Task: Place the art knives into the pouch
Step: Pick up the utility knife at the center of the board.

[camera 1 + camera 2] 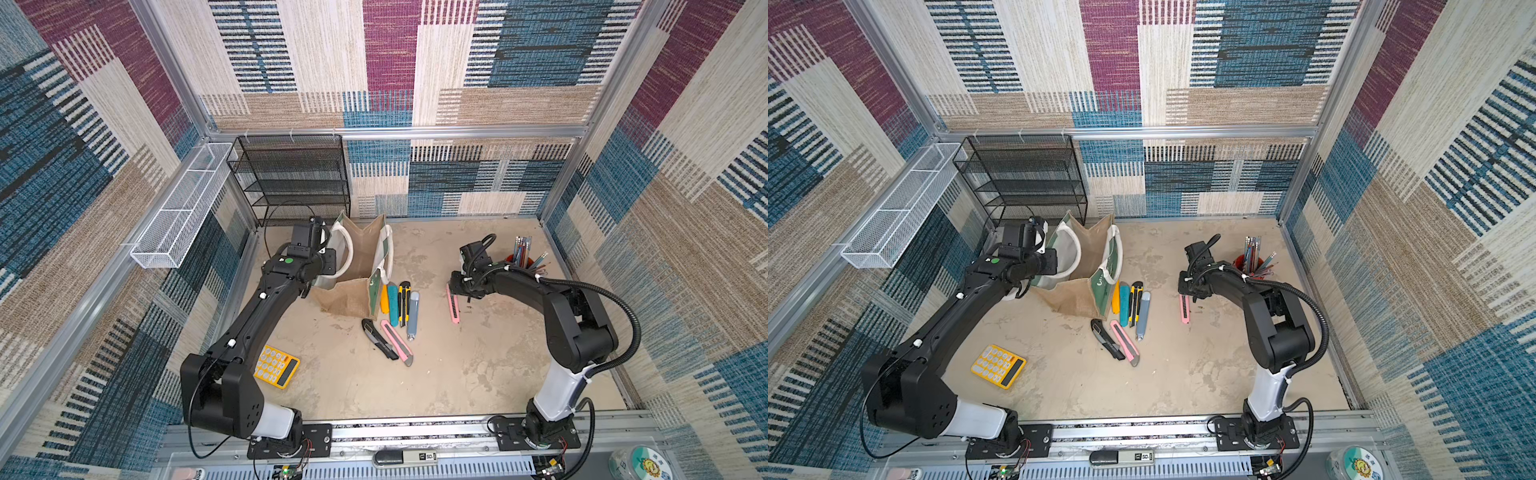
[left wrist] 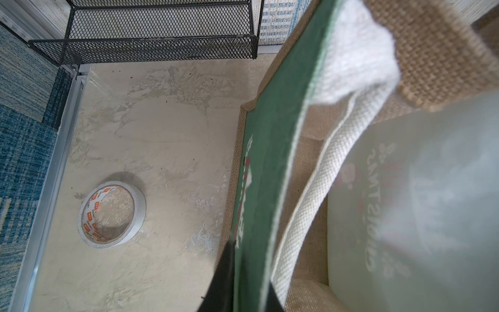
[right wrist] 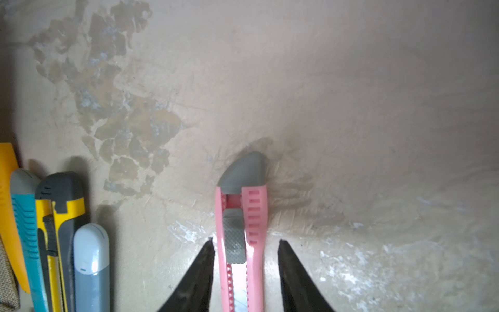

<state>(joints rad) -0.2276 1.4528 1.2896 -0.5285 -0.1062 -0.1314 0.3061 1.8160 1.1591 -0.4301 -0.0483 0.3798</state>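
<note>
The pouch [image 1: 353, 293], a tan burlap bag with green panels and white loop handles, stands open at the back left in both top views [image 1: 1077, 299]. My left gripper [image 2: 248, 283] is shut on its green panel [image 2: 270, 162] at the rim. A pink art knife [image 3: 243, 229] with a grey tip lies flat on the table [image 1: 454, 305], right of the bag. My right gripper [image 3: 244, 240] is open and straddles the knife. One finger is almost against its side. A clear gap shows at the other finger.
Several more utility knives [image 1: 399, 307] lie beside the pouch, with a black one [image 1: 379, 338] and a second pink one [image 1: 397, 343] nearer the front. Also here: a yellow calculator [image 1: 276, 366], a red pen cup [image 1: 521, 259], a black mesh rack [image 1: 291, 178], a tape roll [image 2: 112, 214].
</note>
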